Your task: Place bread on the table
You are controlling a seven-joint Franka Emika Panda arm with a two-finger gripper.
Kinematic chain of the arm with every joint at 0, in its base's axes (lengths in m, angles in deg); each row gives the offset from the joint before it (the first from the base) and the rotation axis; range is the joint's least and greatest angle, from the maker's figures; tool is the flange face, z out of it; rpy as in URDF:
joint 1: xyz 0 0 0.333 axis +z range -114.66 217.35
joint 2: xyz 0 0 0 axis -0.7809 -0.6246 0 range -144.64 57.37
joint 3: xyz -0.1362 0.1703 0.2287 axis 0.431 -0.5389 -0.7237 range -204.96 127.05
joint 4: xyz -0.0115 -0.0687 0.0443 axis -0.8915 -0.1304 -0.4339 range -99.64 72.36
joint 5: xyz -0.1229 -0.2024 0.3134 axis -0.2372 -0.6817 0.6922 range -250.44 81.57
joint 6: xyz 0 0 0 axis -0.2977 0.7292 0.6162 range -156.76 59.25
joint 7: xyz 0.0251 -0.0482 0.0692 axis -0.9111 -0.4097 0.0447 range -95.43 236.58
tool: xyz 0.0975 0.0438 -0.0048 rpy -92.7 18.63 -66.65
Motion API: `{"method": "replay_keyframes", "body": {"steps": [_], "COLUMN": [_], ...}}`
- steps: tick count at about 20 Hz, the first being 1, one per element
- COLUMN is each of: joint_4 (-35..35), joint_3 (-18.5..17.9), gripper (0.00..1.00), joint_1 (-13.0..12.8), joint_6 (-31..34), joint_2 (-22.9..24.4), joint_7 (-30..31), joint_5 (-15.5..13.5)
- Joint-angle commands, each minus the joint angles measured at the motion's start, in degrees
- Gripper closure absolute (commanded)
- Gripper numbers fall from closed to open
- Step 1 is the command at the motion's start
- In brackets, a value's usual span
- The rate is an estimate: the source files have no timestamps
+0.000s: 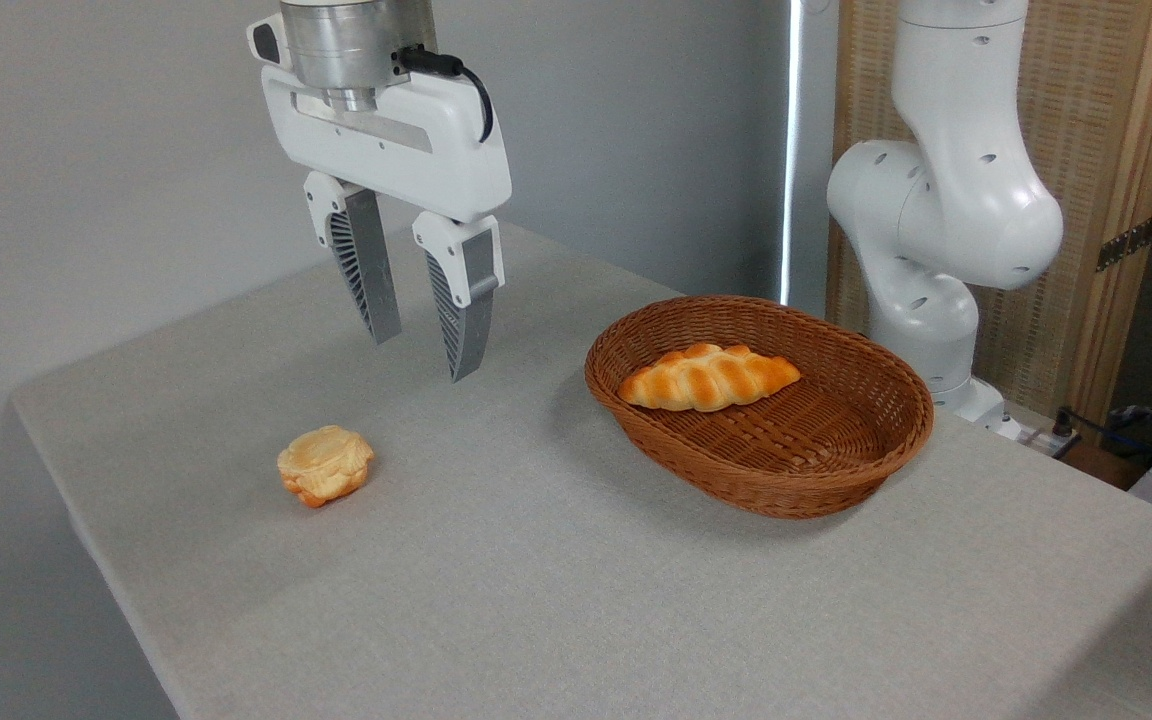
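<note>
Grey cloth covers the bench (576, 600), a broad rectangular surface with rounded corners that fills most of the view and runs back toward a plain grey wall. Behind its far right edge stands the white arm (946, 220), its thick jointed column rising in front of a woven wooden screen (1096, 120), with its base just off the bench's edge. On the right half of the bench sits the brown oval wicker basket (816, 480), resting flat on the cloth. Inside it, toward the rear left part of the basket floor and close under the rim, lies the bread (708, 378), a long braided golden-orange loaf with paler creases and pointed ends, lying roughly crosswise and touching only the wicker. High over the left middle of the bench hangs the gripper (423, 350), pointing down, its two ribbed grey fingers (373, 270) spread apart with clear space between them and nothing held; it is well clear of the cloth and well apart from the basket. On the cloth below and to the left of the gripper lies a small round pale-yellow puff pastry (325, 464), alone and near the bench's front left side.
</note>
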Motion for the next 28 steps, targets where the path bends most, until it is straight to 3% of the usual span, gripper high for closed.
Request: {"method": "replay_keyframes", "body": {"steps": [1,28], "joint_4": [0.73,0.64], "joint_3": [-0.61,-1.75], "gripper": [0.0,0.0], "joint_1": [0.01,-0.08], "joint_6": [1.41,1.41], "joint_2": [0.19,0.81], "joint_7": [0.25,0.33], "joint_5": [-0.03,-0.03]}}
